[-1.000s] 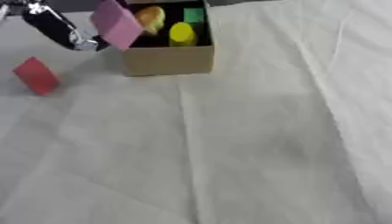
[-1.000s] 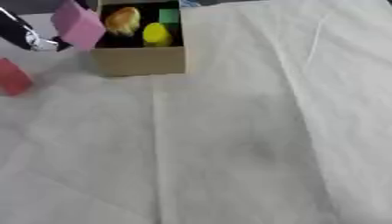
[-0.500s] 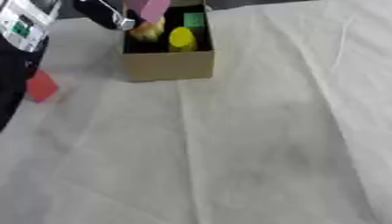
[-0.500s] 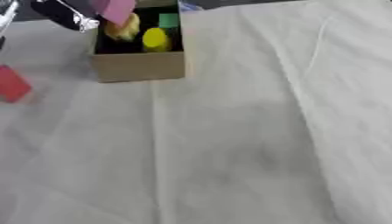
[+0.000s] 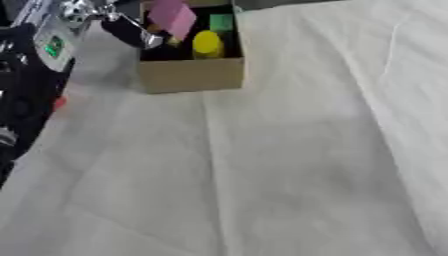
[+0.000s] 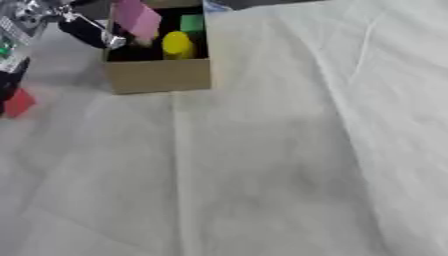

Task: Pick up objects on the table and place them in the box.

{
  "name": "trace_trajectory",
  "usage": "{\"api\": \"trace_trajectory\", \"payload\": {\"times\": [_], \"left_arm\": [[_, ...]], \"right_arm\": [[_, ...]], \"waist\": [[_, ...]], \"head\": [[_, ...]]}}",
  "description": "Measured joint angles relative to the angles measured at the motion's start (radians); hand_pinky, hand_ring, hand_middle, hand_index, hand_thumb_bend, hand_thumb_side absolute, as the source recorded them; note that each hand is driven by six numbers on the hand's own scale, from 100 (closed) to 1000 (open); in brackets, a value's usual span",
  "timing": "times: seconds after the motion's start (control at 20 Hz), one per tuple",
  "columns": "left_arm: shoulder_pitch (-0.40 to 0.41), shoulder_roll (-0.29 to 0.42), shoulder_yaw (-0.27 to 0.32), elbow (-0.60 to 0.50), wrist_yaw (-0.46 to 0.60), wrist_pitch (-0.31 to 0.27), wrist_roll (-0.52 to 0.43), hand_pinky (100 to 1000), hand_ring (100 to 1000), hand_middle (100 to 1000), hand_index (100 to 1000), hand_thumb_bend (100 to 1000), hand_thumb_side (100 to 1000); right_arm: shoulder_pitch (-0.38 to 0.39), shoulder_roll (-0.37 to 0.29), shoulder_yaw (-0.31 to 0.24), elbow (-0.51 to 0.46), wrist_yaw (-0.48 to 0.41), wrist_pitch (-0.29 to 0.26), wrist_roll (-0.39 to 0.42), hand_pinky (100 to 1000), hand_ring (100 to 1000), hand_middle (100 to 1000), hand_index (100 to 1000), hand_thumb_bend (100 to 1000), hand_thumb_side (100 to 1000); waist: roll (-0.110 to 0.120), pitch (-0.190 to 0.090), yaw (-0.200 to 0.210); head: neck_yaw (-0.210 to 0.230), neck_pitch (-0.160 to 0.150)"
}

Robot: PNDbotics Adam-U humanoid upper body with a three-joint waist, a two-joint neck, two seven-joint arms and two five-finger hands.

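Note:
An open cardboard box (image 5: pixel 191 75) stands at the upper left on the white cloth. Inside it I see a yellow object (image 5: pixel 206 43) and a green block (image 5: pixel 220 22). My left hand (image 5: pixel 131 30) reaches in from the left and holds a pink block (image 5: pixel 173 16) over the box's left half, tilted. A red block (image 6: pixel 17 102) lies on the cloth to the left of the box, partly hidden by my left arm in the left eye view. My right hand shows in neither view.
My black left arm (image 5: pixel 26 85), with a silver panel on it, fills the upper left edge. The creased white cloth (image 5: pixel 289 165) covers the table to the right of the box and below it.
My left hand has carried the pink block rightward from beside the box's left wall to above its opening. More of the arm now shows at the left edge.

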Motion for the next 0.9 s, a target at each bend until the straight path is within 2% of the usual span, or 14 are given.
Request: {"api": "trace_trajectory", "payload": {"times": [0.05,0.1,0.25,0.35,0.4,0.5,0.55,0.6,0.75,0.9], "left_arm": [[0.002,-0.001,0.0,0.004,-0.012,-0.006,-0.006,916,898,856,940,567,475],[0.003,-0.001,0.0,0.007,-0.023,-0.01,-0.009,922,910,870,954,611,506],[0.003,-0.005,0.003,0.006,-0.056,-0.02,0.003,929,933,889,997,678,515],[0.003,-0.005,0.005,0.005,-0.072,-0.019,0.023,927,935,891,993,675,497],[0.003,-0.005,0.006,0.005,-0.077,-0.017,0.034,924,931,886,982,649,472],[0.004,-0.005,0.01,0.003,-0.084,-0.008,0.054,915,919,869,950,535,434],[0.005,-0.004,0.011,0.002,-0.084,-0.003,0.064,910,906,852,924,444,445],[0.006,-0.004,0.013,-0.001,-0.08,0.005,0.075,908,898,838,911,473,428],[0.014,0.022,0.023,-0.016,-0.033,0.034,0.11,903,866,792,875,400,422],[0.033,0.078,0.04,-0.042,0.061,0.078,0.13,916,857,780,865,350,430]], "right_arm": [[-0.001,0.0,0.0,0.0,-0.001,-0.001,0.001,733,652,610,752,100,705],[-0.001,0.0,0.0,0.0,-0.001,-0.002,0.002,733,651,610,752,100,705],[0.0,0.0,0.002,0.0,-0.002,-0.004,0.006,734,650,610,752,100,705],[0.001,0.0,0.002,0.0,-0.002,-0.005,0.007,734,649,610,751,100,705],[0.002,0.0,0.002,0.0,-0.003,-0.004,0.008,734,649,610,751,100,705],[0.006,0.001,0.002,0.0,-0.004,-0.003,0.009,734,649,610,752,100,705],[0.007,0.001,0.002,0.0,-0.006,-0.002,0.009,735,649,610,751,100,709],[0.011,0.001,0.002,0.0,-0.007,-0.002,0.01,735,649,610,751,100,705],[0.027,0.001,0.0,0.0,-0.01,-0.001,0.009,735,649,610,751,100,704],[0.043,0.001,-0.005,0.0,-0.009,-0.001,0.003,735,649,611,751,100,704]], "waist": [[0.0,0.0,-0.002],[0.0,0.0,-0.003],[-0.001,0.0,-0.003],[-0.002,0.0,-0.002],[-0.002,0.0,-0.002],[-0.002,-0.002,0.002],[-0.002,-0.004,0.004],[-0.003,-0.007,0.008],[-0.004,-0.021,0.027],[-0.006,-0.027,0.05]], "head": [[0.001,0.0],[0.001,0.0],[0.001,0.0],[0.001,0.001],[0.001,0.001],[0.001,0.002],[0.001,0.002],[0.0,0.003],[-0.007,0.012],[-0.023,0.026]]}}
